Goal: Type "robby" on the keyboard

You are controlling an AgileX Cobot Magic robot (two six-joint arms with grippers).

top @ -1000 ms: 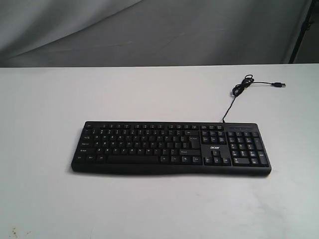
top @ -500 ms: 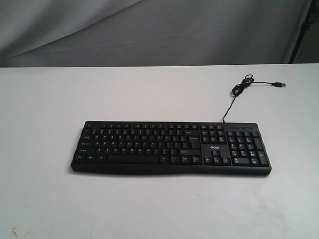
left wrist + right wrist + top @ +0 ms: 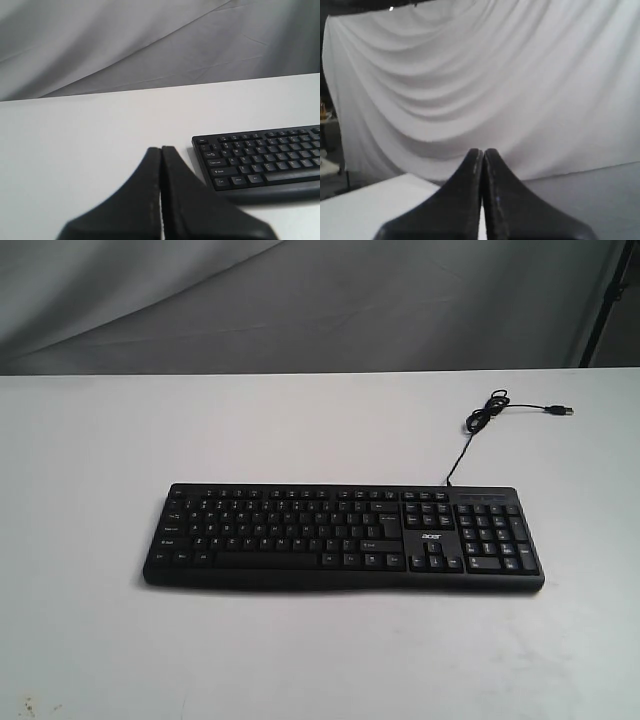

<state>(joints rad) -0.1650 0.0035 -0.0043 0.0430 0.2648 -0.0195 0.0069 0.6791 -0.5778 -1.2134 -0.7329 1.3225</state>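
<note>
The black keyboard (image 3: 343,536) lies flat near the middle of the white table (image 3: 100,440), number pad to the right, its thin cable (image 3: 478,420) coiled behind it and ending in a loose USB plug (image 3: 560,410). Neither arm shows in the exterior view. In the left wrist view my left gripper (image 3: 161,149) is shut with nothing in it, hovering short of the keyboard's (image 3: 262,162) Ctrl-and-Esc end. My right gripper (image 3: 482,150) is shut and empty too, pointing at a white draped cloth (image 3: 485,85) past the table's corner (image 3: 380,200); no keyboard shows there.
A grey-white draped backdrop (image 3: 300,300) hangs behind the table's far edge. A dark stand leg (image 3: 605,300) rises at the far right. Bare tabletop surrounds the keyboard on all sides.
</note>
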